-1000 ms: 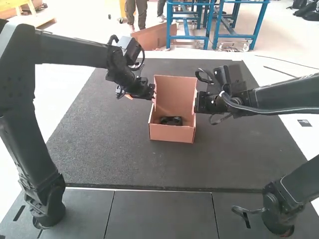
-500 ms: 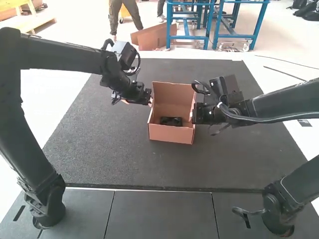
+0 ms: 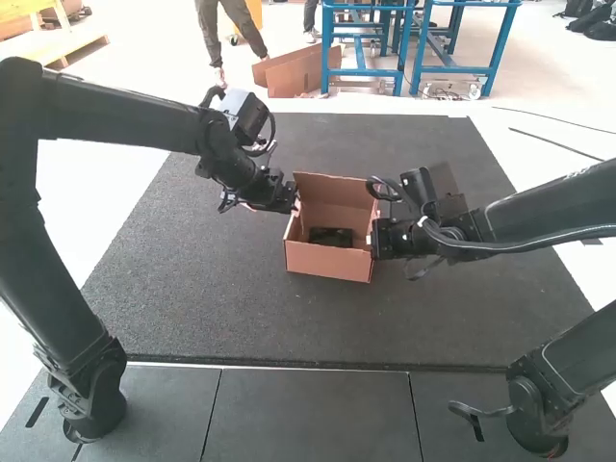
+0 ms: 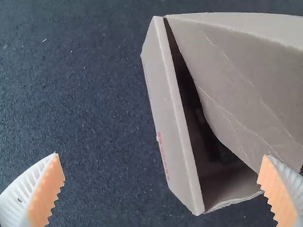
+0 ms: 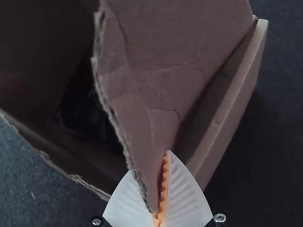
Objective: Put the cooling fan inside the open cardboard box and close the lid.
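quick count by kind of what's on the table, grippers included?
Cardboard box: 1
Cooling fan: 1, inside the box
Grippers: 2, left gripper and right gripper
Black mat: 1
Total: 5

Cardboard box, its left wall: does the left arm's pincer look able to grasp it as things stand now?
Probably yes. The left pincer is open right beside the cardboard box. Its wrist view shows the wall lying between the spread fingers, with nothing in the way.
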Action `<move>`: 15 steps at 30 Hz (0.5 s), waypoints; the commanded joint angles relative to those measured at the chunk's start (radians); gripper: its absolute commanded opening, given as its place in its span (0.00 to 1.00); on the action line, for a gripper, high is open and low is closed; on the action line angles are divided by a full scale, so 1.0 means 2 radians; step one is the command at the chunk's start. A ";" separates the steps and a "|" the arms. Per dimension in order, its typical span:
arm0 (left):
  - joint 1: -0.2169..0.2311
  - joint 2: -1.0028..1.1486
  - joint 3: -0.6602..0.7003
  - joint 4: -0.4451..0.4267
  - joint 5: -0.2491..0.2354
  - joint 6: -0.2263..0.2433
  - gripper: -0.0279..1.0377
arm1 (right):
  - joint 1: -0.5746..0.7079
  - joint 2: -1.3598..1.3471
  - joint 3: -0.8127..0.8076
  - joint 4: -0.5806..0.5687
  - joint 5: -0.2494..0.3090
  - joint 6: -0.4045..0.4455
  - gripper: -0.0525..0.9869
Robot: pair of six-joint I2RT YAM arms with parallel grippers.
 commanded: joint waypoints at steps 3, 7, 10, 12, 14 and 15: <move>-0.004 -0.030 -0.007 -0.002 0.008 0.000 0.94 | 0.013 -0.009 -0.004 -0.002 0.001 -0.037 0.03; -0.003 -0.041 -0.010 -0.018 0.005 0.004 0.94 | 0.013 -0.006 -0.004 -0.003 0.017 -0.075 0.03; -0.002 -0.052 -0.016 -0.035 -0.015 0.019 0.94 | 0.013 -0.003 -0.004 -0.003 0.030 -0.091 0.06; 0.000 -0.061 -0.020 -0.047 -0.037 0.033 0.94 | 0.013 -0.003 0.000 -0.005 0.035 -0.100 0.23; 0.004 -0.068 -0.029 -0.060 -0.061 0.048 0.94 | 0.013 -0.003 0.007 -0.017 0.039 -0.100 0.42; 0.009 -0.073 -0.033 -0.066 -0.069 0.056 0.94 | 0.012 -0.003 0.013 -0.030 0.039 -0.101 0.55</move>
